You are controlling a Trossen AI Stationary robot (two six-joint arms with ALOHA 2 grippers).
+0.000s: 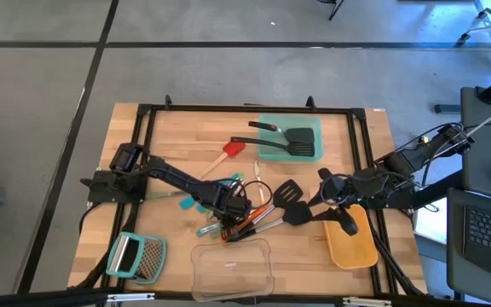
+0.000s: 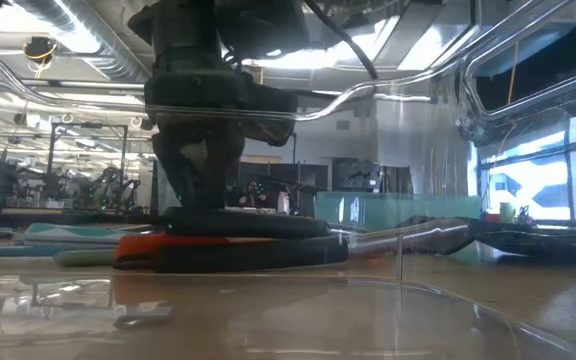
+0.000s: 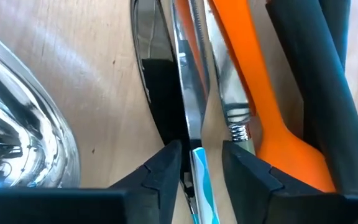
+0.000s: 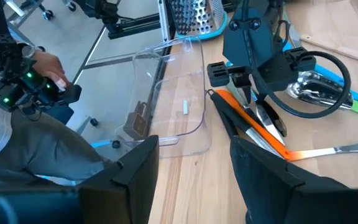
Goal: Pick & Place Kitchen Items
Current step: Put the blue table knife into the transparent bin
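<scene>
We had left gripper (image 3: 201,165) low over utensil pile (image 1: 244,217), fingers narrowly parted astride teal-handled tool (image 3: 202,183), lining up grasp. Right gripper (image 4: 194,168) waited open beside yellow container (image 1: 352,243).

Table (image 1: 143,128) is viewed straight down from above; low view is level at tabletop. The utensil pile (image 1: 241,213) is framed closely by left wrist, obliquely by right.

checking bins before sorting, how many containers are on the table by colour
teal container: 1
clear container: 1
yellow container: 1
total: 3
</scene>
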